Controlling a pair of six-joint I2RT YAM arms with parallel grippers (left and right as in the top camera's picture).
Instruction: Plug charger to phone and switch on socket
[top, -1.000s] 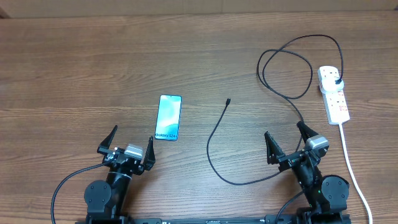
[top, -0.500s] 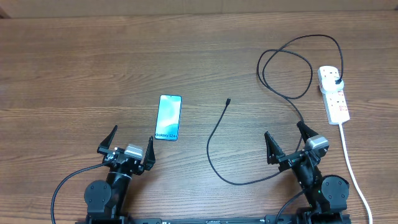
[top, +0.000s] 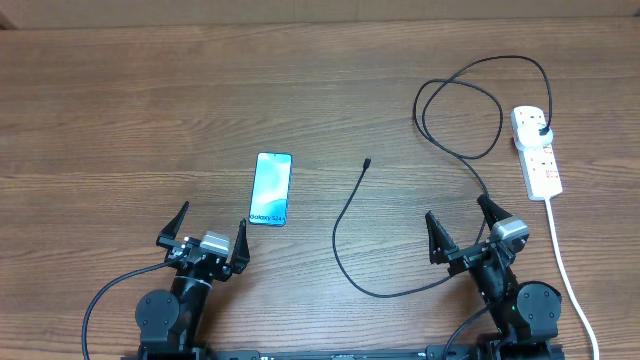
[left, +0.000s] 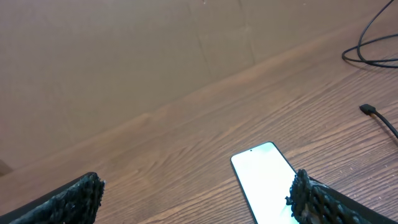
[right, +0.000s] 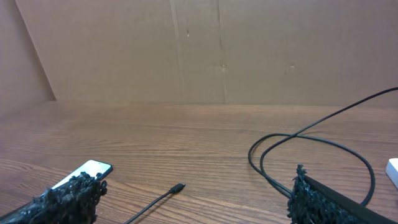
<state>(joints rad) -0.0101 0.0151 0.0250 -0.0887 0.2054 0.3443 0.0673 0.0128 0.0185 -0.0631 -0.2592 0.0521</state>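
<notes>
The phone (top: 271, 189) lies flat left of centre, its light blue screen up; it also shows in the left wrist view (left: 264, 180) and the right wrist view (right: 87, 172). The charger's thin black cable (top: 345, 235) curves across the table, its connector tip (top: 368, 162) right of the phone, apart from it. The tip also shows in the right wrist view (right: 178, 187). The white plug (top: 541, 131) sits in the white socket strip (top: 536, 152) at the far right. My left gripper (top: 207, 236) is open and empty just in front of the phone. My right gripper (top: 461, 228) is open and empty over the cable.
The socket's white cord (top: 565, 270) runs toward the front right edge. The cable makes large loops (top: 470, 110) at the back right. A brown wall (right: 199, 50) rises behind the table.
</notes>
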